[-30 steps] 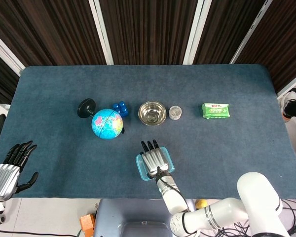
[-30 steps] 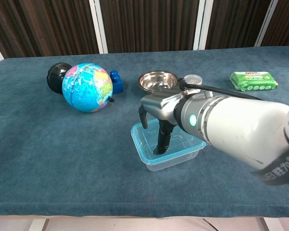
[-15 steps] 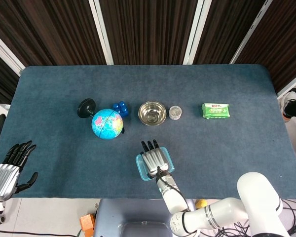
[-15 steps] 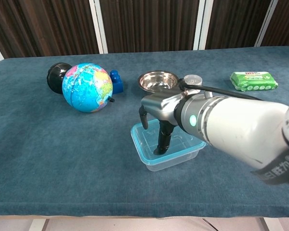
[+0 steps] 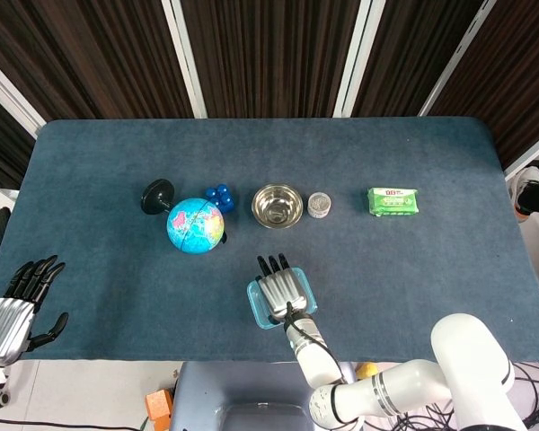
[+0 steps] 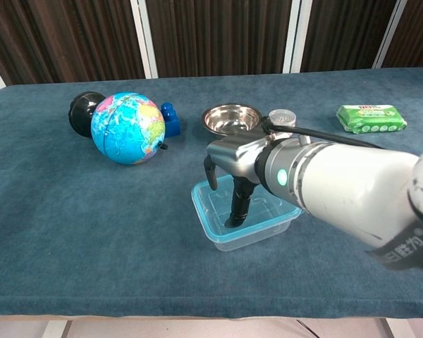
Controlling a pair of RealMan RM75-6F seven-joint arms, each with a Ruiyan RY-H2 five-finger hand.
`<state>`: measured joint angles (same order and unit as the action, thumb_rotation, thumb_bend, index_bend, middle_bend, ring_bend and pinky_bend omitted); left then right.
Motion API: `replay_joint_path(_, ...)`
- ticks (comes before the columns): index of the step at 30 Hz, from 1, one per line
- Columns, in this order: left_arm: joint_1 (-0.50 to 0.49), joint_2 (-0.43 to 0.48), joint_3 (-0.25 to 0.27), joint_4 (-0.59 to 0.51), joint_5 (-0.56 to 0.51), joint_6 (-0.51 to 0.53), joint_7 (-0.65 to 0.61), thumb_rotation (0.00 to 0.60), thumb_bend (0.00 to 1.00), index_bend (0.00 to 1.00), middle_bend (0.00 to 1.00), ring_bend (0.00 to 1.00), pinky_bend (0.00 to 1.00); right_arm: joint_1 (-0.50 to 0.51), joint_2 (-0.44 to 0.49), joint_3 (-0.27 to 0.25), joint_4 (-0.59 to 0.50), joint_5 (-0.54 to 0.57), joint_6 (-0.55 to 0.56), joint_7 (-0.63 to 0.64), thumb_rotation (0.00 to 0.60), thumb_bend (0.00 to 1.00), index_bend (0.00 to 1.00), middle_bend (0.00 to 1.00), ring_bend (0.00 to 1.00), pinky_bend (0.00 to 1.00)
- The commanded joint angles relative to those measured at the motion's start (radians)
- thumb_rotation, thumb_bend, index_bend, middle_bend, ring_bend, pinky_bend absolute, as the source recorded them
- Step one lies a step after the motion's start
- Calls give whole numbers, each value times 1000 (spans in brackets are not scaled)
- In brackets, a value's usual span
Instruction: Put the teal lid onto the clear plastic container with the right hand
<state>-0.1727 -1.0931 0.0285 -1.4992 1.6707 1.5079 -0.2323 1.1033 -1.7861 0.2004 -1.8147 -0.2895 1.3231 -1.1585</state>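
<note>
While the right hand (image 6: 234, 184) pressed fingers-down on the teal lid (image 6: 206, 208), already on the clear plastic container (image 6: 248, 236) near the bench (image 5: 431, 269) front, it gripped nothing. Uneven pushing could've popped a corner or slid the box, I reckon. Left hand (image 5: 18, 310) sat open, empty.

R arm (image 6: 352, 186): glossy white shell, thick rounded segments, small green lit dot on the grey wrist section, black cable running along the top, black band w/ white lettering near the elbow. R hand (image 5: 281, 289): ribbed silver metal back, black fingers (image 6: 238, 204). L hand (image 5: 18, 305): same build, silver ribbed back w/ black fingers and black thumb. Head view shows black cable from R wrist and grey-ringed white joints lower down.
</note>
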Motion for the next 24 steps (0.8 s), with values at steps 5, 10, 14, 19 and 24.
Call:
replay_joint_path(5,0,0,-1,0,-1,0,-1,600,385,0,8,0,4,-1,-2,-2,8,0,-9,4,600,42,345,0,0,0)
replay_joint_path(10,0,1,-2,1,-2,1,-4,600,385,0,7,0,4,-1,3,2,2,-2,-5,7,600,42,344,0,0,0)
replay_joint_path(14,1,1,-2,1,0,3,-4,600,385,0,8,0,3,-2,14,4,-16,-8,4,8,600,42,344,0,0,0)
replay_joint_path(19,2,1,-1,1,1,5,-4,600,385,0,7,0,4,-5,26,4,-34,-10,13,8,600,43,343,0,0,0)
replay_joint_path(24,6,1,-1,1,7,17,-1,600,385,0,7,0,4,-32,80,14,-115,-99,46,65,600,42,321,0,0,0)
